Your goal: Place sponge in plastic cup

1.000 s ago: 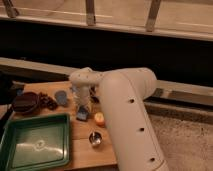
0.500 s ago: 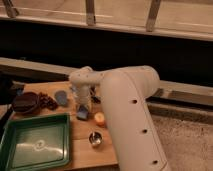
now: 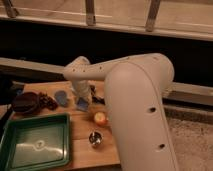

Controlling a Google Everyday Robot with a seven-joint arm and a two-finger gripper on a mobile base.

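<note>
My gripper [image 3: 83,100] points down over the wooden table [image 3: 82,131], at the end of the big white arm. Its fingers are shut on the sponge [image 3: 82,104], a small blue-grey block right at the fingertips, well over the table top. The plastic cup [image 3: 61,97], short and grey-blue, stands just left of the gripper and apart from the sponge. The sponge no longer touches the wood.
An orange fruit [image 3: 101,118] lies right of the sponge, and a small shiny metal cup [image 3: 95,139] stands nearer the front edge. A green tray [image 3: 35,145] fills the front left. A dark red plate [image 3: 25,102] sits at the far left. A dark wall runs behind.
The arm and gripper have risen, and the sponge remains at the fingertips. Nothing else on the table has moved.
</note>
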